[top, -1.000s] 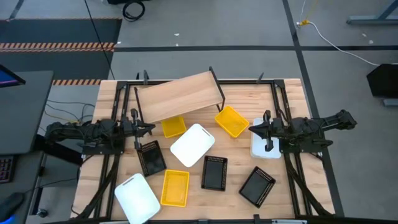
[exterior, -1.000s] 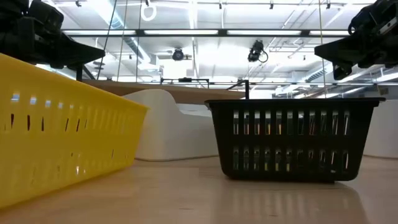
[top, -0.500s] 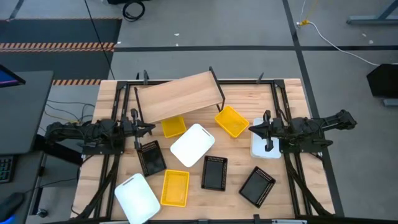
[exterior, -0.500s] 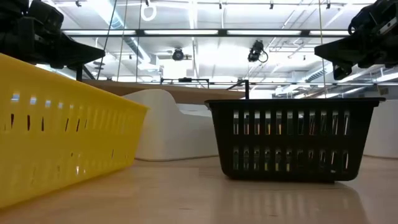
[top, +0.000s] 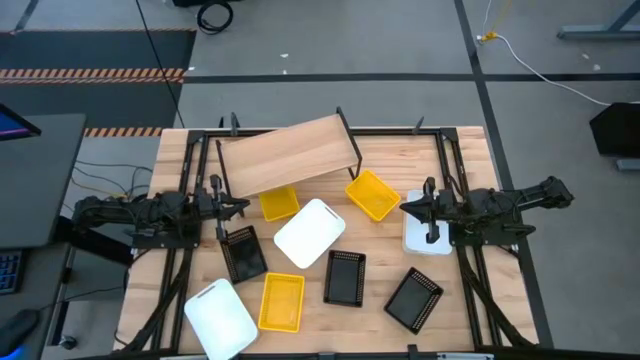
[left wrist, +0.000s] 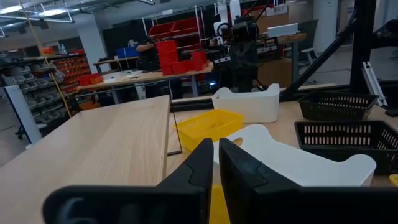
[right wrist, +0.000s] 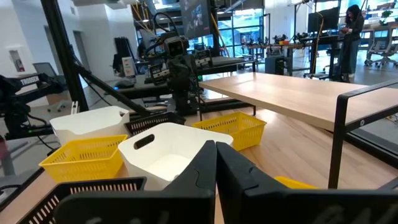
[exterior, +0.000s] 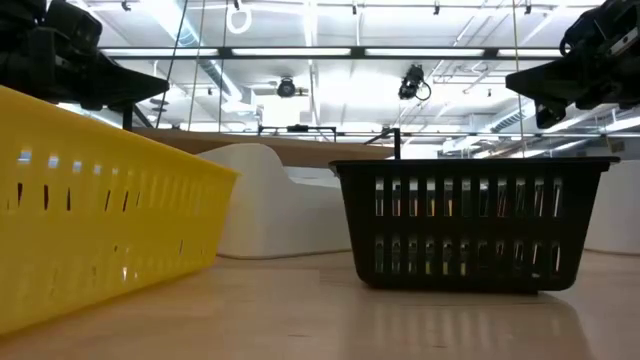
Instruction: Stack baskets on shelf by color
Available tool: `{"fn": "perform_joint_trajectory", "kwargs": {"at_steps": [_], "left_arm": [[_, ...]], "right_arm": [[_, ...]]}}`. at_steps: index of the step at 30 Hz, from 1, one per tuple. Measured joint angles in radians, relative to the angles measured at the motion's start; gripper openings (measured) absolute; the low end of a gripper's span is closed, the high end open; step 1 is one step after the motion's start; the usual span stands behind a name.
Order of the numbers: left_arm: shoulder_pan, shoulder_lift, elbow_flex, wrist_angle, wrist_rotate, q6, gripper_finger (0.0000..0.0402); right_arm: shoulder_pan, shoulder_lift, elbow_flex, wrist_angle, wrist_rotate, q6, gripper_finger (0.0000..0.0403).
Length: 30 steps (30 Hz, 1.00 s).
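Wooden shelf: one light plank (top: 289,155) on thin black legs, sitting skewed at the far middle of my slatted table (top: 470,160); its top is bare.
Yellow baskets: three. One (top: 279,203) pokes out from under the shelf's near edge, one (top: 372,194) lies just off the shelf's right leg, one (top: 282,301) sits near the front edge.
White baskets: three. One (top: 309,234) is tilted at the centre, one (top: 219,316) at the front left corner, one (top: 421,236) under my right arm.
Black baskets: three, all perforated. One (top: 243,253) is left of centre, one (top: 345,277) stands just beside the front yellow one, one (top: 414,298) is at front right, angled.
Shapes: every basket is a small rectangular plastic bin with rounded corners; the yellow ones show slotted walls.
Open room: bare wood at the far right corner; baskets crowd the centre and front.
My left gripper (top: 241,206): hovers at the table's left side, near the shelf's near left corner, pointing inward; jaws nearly together, holding nothing.
My right gripper (top: 404,209): hovers at the right side above the white basket there, pointing inward; jaws pressed together, empty.
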Motion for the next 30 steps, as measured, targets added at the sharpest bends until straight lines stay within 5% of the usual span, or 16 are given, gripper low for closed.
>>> {"fn": "perform_joint_trajectory", "kwargs": {"at_steps": [9,20,30], "left_arm": [[0.0,0.0,0.0,0.029,-0.006,0.007,0.0029],[0.0,0.0,0.0,0.134,-0.02,-0.199,0.003],[0.0,0.0,0.0,0.138,-0.02,-0.212,0.0031]], "right_arm": [[-0.002,0.0,0.0,0.008,0.006,0.0,0.0008],[-0.002,0.0,0.0,0.208,0.01,0.0,0.0008],[-0.002,0.0,0.0,0.338,0.025,0.0,0.0008]]}}
